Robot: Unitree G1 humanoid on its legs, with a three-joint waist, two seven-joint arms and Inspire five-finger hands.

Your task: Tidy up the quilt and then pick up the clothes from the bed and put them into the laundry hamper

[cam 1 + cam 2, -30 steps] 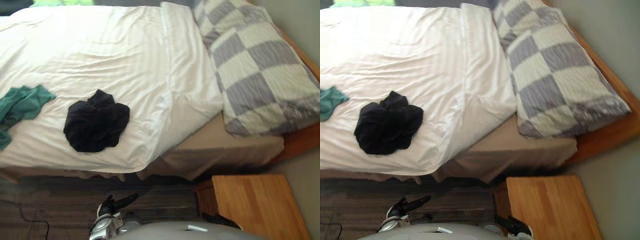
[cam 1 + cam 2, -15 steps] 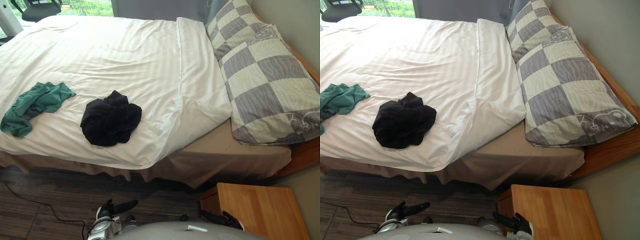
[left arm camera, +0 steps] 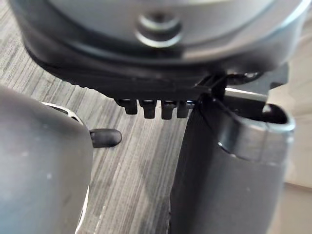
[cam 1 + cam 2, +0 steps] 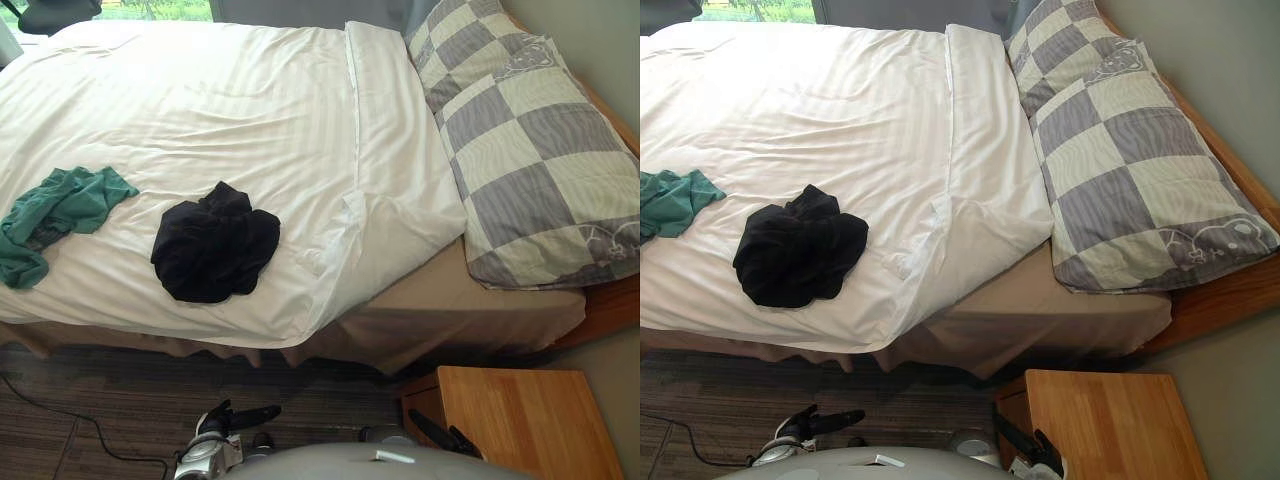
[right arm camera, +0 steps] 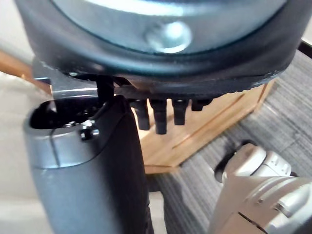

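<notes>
Your left hand [image 4: 243, 414], bottom centre, and right hand [image 4: 440, 438], lower right, hang empty, fingers relaxed. Flatten the white quilt's [image 4: 250, 100] rumpled corner at mid-frame first. Then lift the black garment [image 4: 215, 245] at centre-left and the green garment [image 4: 55, 215] at the left edge.

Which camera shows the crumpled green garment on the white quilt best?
The left eye view: the crumpled green garment lies nearly whole on the white quilt. The right eye view cuts it off at the picture's left edge. The wrist views face the floor and the wooden nightstand.
</notes>
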